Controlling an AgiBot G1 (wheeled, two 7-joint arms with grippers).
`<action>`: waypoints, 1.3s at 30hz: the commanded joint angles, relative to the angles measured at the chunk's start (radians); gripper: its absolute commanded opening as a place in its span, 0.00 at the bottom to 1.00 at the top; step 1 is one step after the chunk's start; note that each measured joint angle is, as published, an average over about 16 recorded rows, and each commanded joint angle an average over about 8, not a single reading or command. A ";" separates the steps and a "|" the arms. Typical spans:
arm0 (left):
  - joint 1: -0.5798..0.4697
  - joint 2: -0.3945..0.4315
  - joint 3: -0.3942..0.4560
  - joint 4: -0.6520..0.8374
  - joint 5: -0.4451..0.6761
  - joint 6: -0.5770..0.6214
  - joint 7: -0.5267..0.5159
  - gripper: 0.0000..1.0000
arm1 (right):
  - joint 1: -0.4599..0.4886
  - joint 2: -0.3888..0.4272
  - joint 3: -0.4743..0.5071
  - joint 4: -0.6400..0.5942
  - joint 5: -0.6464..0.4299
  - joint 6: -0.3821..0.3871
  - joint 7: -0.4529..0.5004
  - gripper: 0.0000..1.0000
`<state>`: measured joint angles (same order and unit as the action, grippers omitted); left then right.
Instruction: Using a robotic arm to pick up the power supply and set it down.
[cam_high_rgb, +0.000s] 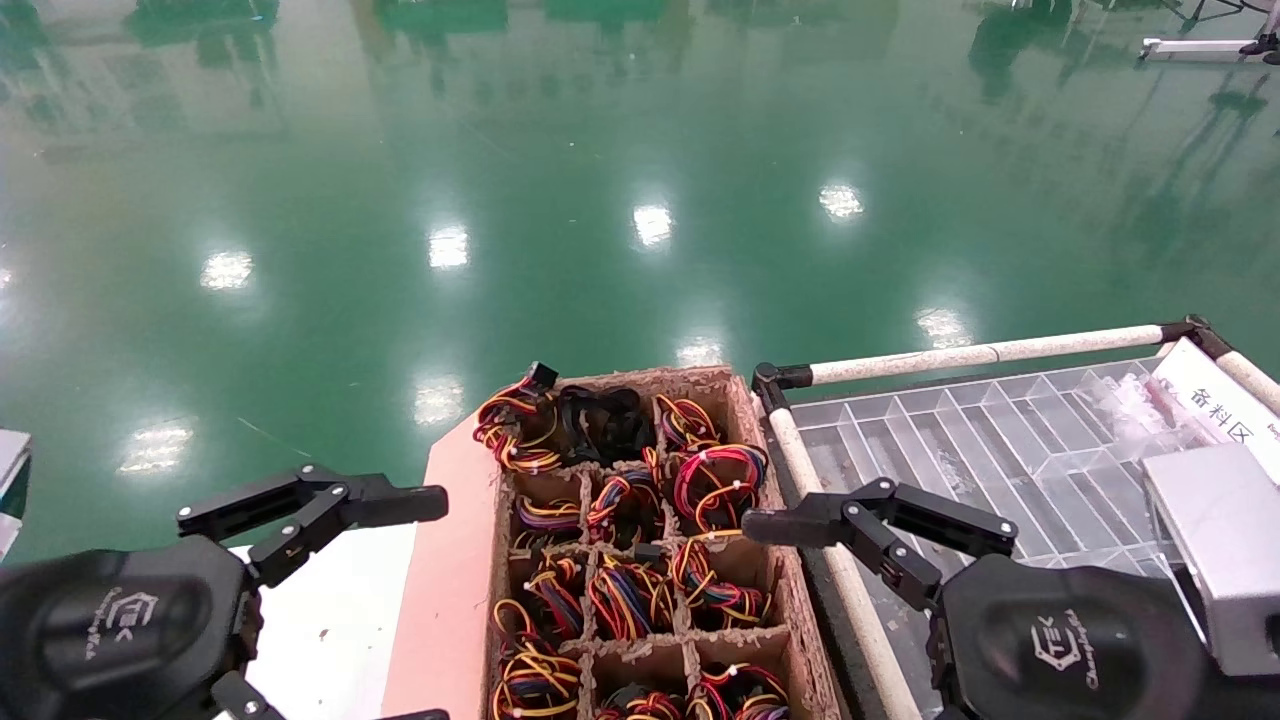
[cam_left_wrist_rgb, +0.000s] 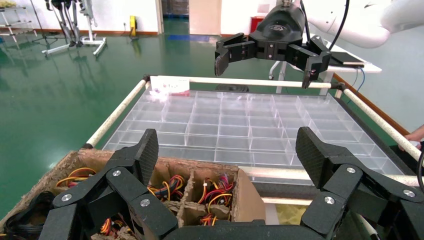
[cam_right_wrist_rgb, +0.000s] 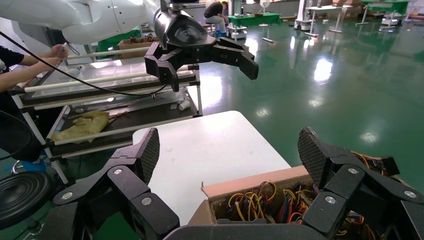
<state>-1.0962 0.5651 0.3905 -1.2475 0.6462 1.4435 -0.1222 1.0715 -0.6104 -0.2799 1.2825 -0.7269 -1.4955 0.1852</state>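
- Your clear tray (cam_high_rgb: 1000, 440) sits right of the crate (cam_high_rgb: 640, 560), its rail touching the crate's edge.
- Your crate's cells hold coiled wire bundles; each power supply (cam_high_rgb: 715, 480) lies under its wires, so you cannot tell its long axis or facing.
- Your right gripper (cam_high_rgb: 760, 522) hovers, jaws released, over the crate's right edge.
- Your left gripper (cam_high_rgb: 425, 500) hangs released, left of the crate.

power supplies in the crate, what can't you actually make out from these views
- Power supply bodies: in the head view the wire bundles cover each cell of the cardboard crate, so no metal box shows.
- Near end of the crate: cut off by the head view's bottom edge.
- Crate interior in the left wrist view: the left gripper blocks most cells.
- Crate in the right wrist view: the right gripper hides all but one corner.
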 joint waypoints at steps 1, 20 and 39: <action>0.000 0.000 0.000 0.000 0.000 0.000 0.000 1.00 | 0.000 0.000 0.000 0.000 0.000 0.000 0.000 1.00; 0.000 0.000 0.000 0.000 0.000 0.000 0.000 0.59 | 0.000 0.000 0.000 0.000 0.000 0.000 0.000 1.00; 0.000 0.000 0.000 0.000 0.000 0.000 0.000 0.00 | 0.000 0.000 0.000 0.000 0.000 0.000 0.000 1.00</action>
<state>-1.0962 0.5651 0.3905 -1.2475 0.6462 1.4435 -0.1222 1.0715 -0.6104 -0.2799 1.2825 -0.7269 -1.4955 0.1852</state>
